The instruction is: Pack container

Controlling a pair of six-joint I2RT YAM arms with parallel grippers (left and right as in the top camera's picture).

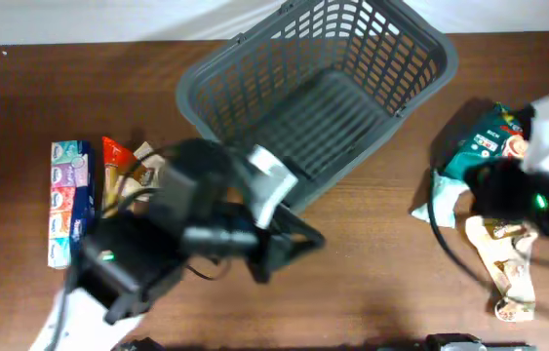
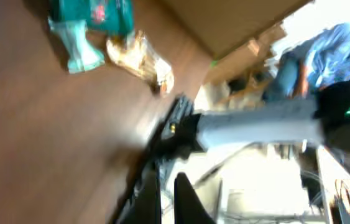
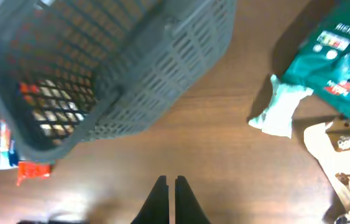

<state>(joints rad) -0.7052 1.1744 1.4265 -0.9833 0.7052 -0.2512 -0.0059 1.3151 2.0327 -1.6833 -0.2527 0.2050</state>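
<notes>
Both jaws were clenched on nothing. The left gripper [image 2: 166,182] and right gripper [image 3: 168,182] hung clear of the container [image 1: 196,102], seemingly empty at 12 o'clock, likely readying for packets [image 1: 493,136] at 3 o'clock.

Container [image 1: 325,115] far-centre on table [image 1: 372,263], left packets [image 1: 69,200] and right packets [image 1: 493,146] flanking.

Lettering showed on the green packet [image 3: 336,62] and the beige packet [image 3: 349,162] beside it, partly readable.
</notes>
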